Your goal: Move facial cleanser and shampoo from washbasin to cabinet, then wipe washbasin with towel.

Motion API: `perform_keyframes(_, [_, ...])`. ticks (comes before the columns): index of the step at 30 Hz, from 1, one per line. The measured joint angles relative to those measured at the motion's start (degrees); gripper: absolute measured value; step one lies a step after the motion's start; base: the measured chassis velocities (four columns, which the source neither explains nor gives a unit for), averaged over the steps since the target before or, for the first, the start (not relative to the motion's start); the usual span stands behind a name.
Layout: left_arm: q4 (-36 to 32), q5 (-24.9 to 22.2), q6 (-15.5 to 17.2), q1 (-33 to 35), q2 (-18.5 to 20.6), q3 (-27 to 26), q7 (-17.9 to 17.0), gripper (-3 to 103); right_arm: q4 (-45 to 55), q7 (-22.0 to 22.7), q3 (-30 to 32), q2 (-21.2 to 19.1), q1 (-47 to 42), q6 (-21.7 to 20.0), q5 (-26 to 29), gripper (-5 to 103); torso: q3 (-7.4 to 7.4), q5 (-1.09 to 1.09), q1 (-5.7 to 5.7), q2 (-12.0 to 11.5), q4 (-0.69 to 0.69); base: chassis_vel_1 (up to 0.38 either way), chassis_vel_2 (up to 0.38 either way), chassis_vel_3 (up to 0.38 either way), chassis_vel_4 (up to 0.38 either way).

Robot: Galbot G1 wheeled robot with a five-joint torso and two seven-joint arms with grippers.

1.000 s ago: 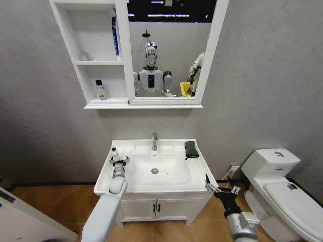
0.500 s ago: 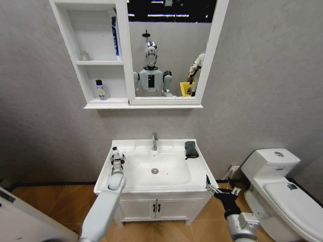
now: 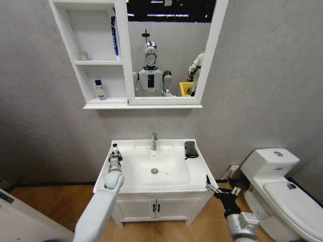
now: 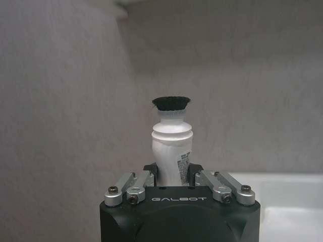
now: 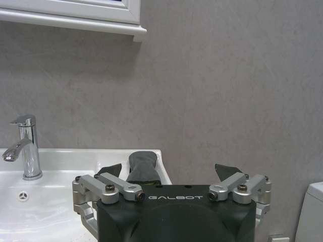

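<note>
white squeeze tube with black cap (image 4: 171,146) is clenched upright in the left gripper (image 4: 173,176) over the left rim of the white rectangular ceramic washbasin (image 3: 199,174), presumably for the white wall-mounted cabinet (image 3: 75,63); right gripper (image 3: 220,189) is parked released beside the basin's front corner

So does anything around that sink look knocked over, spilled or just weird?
Nothing stands out. The washbasin looks dry and tidy, with the towel folded at its back corner. The left gripper holds a white bottle upright, and a small bottle stands straight on the cabinet.
</note>
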Motion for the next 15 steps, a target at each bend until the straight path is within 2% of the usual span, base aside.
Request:
perform_keyframes(2, [-10.49, -16.22, 8.82, -3.86, 7.38, 0.92, -6.23, 30, -0.88, 0.08, -0.45, 0.01, 0.20, 0.38, -0.34, 100, -0.01, 0.00, -0.02, 0.02, -0.02, 0.000, 0.000, 0.000, 0.000])
perform_keyframes(3, [-10.49, -16.22, 8.82, -3.86, 7.38, 0.92, -6.23, 30, -0.88, 0.08, -0.45, 0.01, 0.20, 0.38, -0.34, 100, -0.01, 0.00, -0.02, 0.02, -0.02, 0.000, 0.000, 0.000, 0.000])
perform_keyframes(6, [-13.48, -33.27, 14.49, -15.38, 13.59, 4.05, -11.83, 30, -1.86, 0.09, -2.02, 0.19, 0.45, 0.92, -1.88, 100, 0.00, 0.02, -0.01, 0.01, -0.04, 0.000, 0.000, 0.000, 0.000])
perform_keyframes(7, [-13.48, -33.27, 14.49, -15.38, 13.59, 4.05, -11.83, 30, -1.86, 0.09, -2.02, 0.19, 0.45, 0.92, -1.88, 100, 0.00, 0.02, -0.01, 0.01, -0.04, 0.000, 0.000, 0.000, 0.000])
perform_keyframes(10, [-7.07, -41.39, 16.21, -34.30, 15.30, 10.55, -13.16, 30, -1.95, 0.00, -2.55, 0.25, 0.52, 1.01, -2.81, 100, 0.00, 0.02, 0.01, 0.00, -0.06, 0.000, 0.000, 0.000, 0.000])
perform_keyframes(11, [-7.07, -41.39, 16.21, -34.30, 15.30, 10.55, -13.16, 30, -1.95, 0.00, -2.55, 0.25, 0.52, 1.01, -2.81, 100, 0.00, 0.02, 0.01, 0.00, -0.06, 0.000, 0.000, 0.000, 0.000])
perform_keyframes(12, [-4.73, -42.49, 16.49, -38.57, 15.11, 12.26, -13.14, 30, -1.94, 0.00, -2.41, 0.24, 0.52, 1.01, -2.87, 100, 0.01, 0.02, 0.02, 0.00, -0.06, 0.000, 0.000, 0.000, 0.000])
perform_keyframes(14, [3.20, -43.16, 16.85, -49.27, 13.64, 15.98, -10.99, 30, -1.85, -0.05, -1.72, -0.03, 0.07, 1.26, -2.88, 100, 0.01, 0.03, 0.03, 0.00, -0.05, 0.000, 0.000, 0.000, 0.000])
perform_keyframes(15, [3.20, -43.16, 16.85, -49.27, 13.64, 15.98, -10.99, 30, -1.85, -0.05, -1.72, -0.03, 0.07, 1.26, -2.88, 100, 0.01, 0.03, 0.03, 0.00, -0.05, 0.000, 0.000, 0.000, 0.000])
